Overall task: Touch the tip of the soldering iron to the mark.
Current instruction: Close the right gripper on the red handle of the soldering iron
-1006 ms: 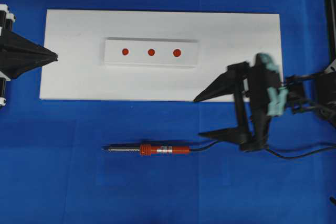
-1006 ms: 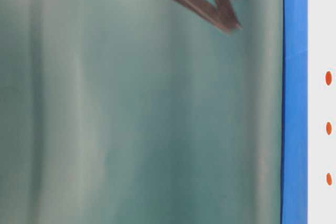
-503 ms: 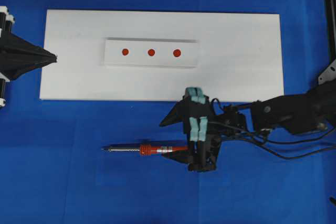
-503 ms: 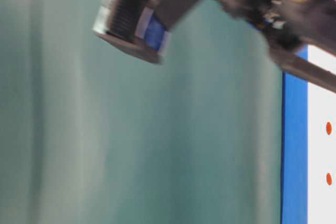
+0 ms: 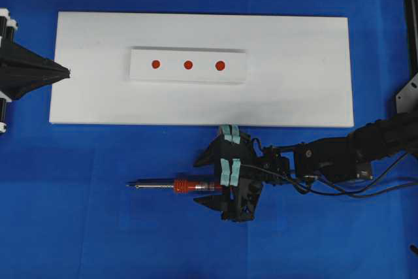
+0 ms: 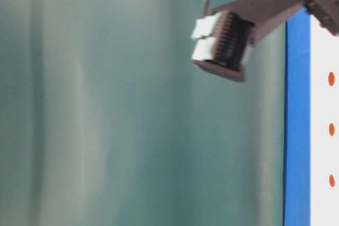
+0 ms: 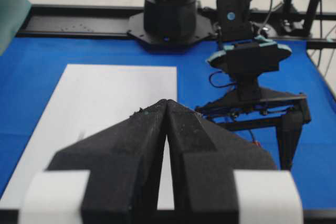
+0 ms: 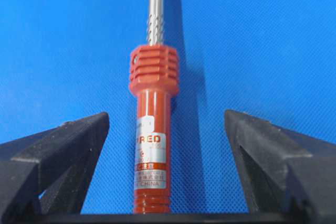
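The soldering iron lies flat on the blue mat in front of the white board, and its tip points left. My right gripper is open with one finger on each side of the red handle, neither touching it. The ribbed collar sits just ahead of the fingertips. The mark is the middle red dot on the white block, well away from the iron. My left gripper is shut and empty at the board's left edge.
The block sits on a large white board that lies on the blue mat. The iron's black cord trails right beneath my right arm. The table-level view shows a blurred part of the right gripper and the three dots at its right edge.
My right gripper has swung left from the board's right front corner and now straddles the iron's handle, still open. The left gripper and the iron have not moved.
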Motion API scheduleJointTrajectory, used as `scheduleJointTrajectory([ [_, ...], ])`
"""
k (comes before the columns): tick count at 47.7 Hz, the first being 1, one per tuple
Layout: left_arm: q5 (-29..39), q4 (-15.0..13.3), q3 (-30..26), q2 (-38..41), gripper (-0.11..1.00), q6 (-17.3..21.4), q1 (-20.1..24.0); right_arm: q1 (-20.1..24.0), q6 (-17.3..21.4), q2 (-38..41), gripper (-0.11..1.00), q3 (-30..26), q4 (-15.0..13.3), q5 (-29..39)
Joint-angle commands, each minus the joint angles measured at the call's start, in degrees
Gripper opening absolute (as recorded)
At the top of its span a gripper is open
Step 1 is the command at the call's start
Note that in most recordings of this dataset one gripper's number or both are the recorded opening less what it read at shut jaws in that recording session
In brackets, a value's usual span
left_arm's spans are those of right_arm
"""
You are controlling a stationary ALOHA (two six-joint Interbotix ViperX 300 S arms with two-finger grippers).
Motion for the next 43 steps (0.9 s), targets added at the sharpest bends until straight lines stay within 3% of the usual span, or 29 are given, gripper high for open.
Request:
scheduleJointTrajectory([
  [1,-0.4,-0.1,-0.7,0.3,0.00,0.1,0.0,0.4,0.0,-0.5,0.83,-1.1,0.2,-0.8],
  [7,-0.3,-0.1,-0.6,0.3,0.00,0.1,0.0,0.7,-0.5,-0.2,0.71,-1.3,0.2,-0.8],
  [14,-0.4,-0.1,-0.5,0.2,0.00,0.0,0.0,0.7,-0.8,-0.3,0.28,-1.0,0.1,-1.1],
  [19,-0.3,-0.1,-0.6,0.2,0.00,0.0,0.0,0.7,-0.9,-0.3,0.07,-0.9,0.1,-2.0],
  [34,-0.3,-0.1,-0.6,0.1,0.00,0.0,0.0,0.6,-0.9,-1.1,0.06,-0.7,0.1,-3.2],
  [43,-0.3,-0.1,-0.5,0.1,0.00,0.0,0.0,0.1,-2.3,-8.2,0.06,1.5,0.0,-2.5],
])
